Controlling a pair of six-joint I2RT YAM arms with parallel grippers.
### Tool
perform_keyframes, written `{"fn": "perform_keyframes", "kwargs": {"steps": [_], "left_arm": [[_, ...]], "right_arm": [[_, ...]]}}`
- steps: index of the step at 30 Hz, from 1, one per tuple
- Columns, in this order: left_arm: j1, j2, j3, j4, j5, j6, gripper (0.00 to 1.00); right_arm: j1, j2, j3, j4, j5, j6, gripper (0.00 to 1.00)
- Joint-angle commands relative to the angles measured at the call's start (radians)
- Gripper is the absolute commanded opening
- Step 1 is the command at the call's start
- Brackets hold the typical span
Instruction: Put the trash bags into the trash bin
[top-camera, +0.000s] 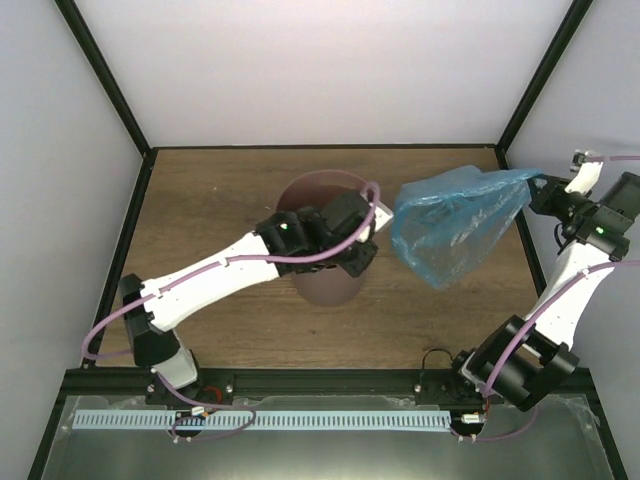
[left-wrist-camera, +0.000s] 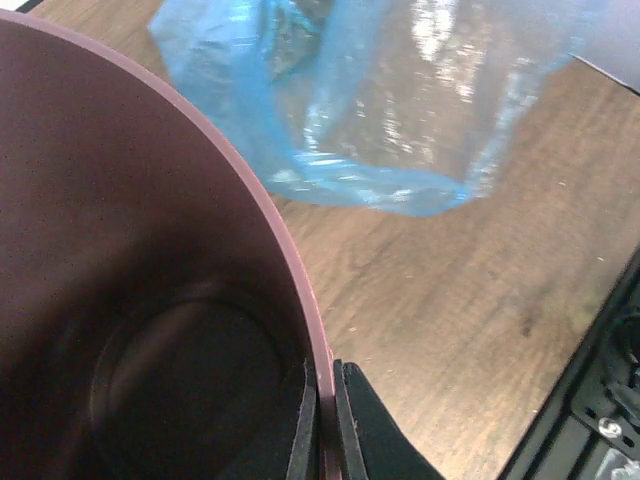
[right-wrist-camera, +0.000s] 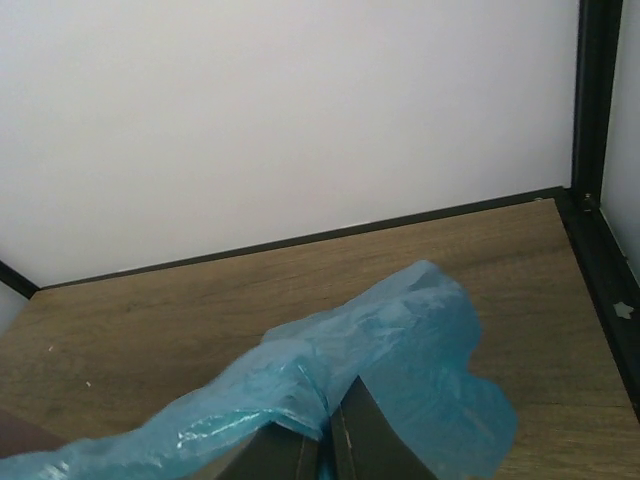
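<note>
Left claw (left-wrist-camera: 322, 425): shut tight on the rim of the trash bin (top-camera: 325, 288), one finger inside, one outside.
Right claw (right-wrist-camera: 322, 445): pinched shut on a bunched edge of the trash bag (top-camera: 455, 228), over the tabletop (top-camera: 220, 200).
Bag position: just beyond the left claw, beside the bin, none inside.
Risk one: I judge the bag, wider than the bin mouth, may drape over the rim or snag on the left claw.
Risk two: a sideways drag could tip the bin.

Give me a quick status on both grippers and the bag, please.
Left gripper shut on trash bin rim. Right gripper shut on light-blue trash bag, held beside bin, not in. Left arm crosses bin mouth.
</note>
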Motion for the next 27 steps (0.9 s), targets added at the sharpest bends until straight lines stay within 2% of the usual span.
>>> {"fn": "perform_keyframes", "kwargs": {"steps": [1,10,11,13,15,20,27], "left_arm": [[-0.089,0.058,0.079,0.053,-0.006,0.040,0.04],[-0.144,0.169,0.163,0.038,0.002,0.053,0.07],[-0.144,0.172,0.165,0.035,-0.001,0.053,0.11],[-0.144,0.174,0.174,0.025,-0.004,0.049,0.32],[-0.144,0.170,0.179,0.022,-0.006,0.046,0.47],[-0.144,0.122,0.186,0.054,-0.035,0.042,0.63],[-0.143,0.016,0.107,0.231,-0.123,0.060,0.75]], "right_arm": [[-0.043,0.006,0.057,-0.026,-0.034,-0.012,0.01],[-0.060,-0.009,0.052,-0.034,-0.047,-0.032,0.01],[-0.061,-0.011,0.053,-0.037,-0.047,-0.034,0.01],[-0.061,-0.014,0.063,-0.039,-0.050,-0.035,0.01],[-0.062,-0.010,0.096,-0.048,-0.057,-0.030,0.01],[-0.062,0.005,0.198,-0.072,-0.090,0.005,0.01],[-0.062,0.013,0.355,-0.151,-0.125,0.001,0.01]]}}
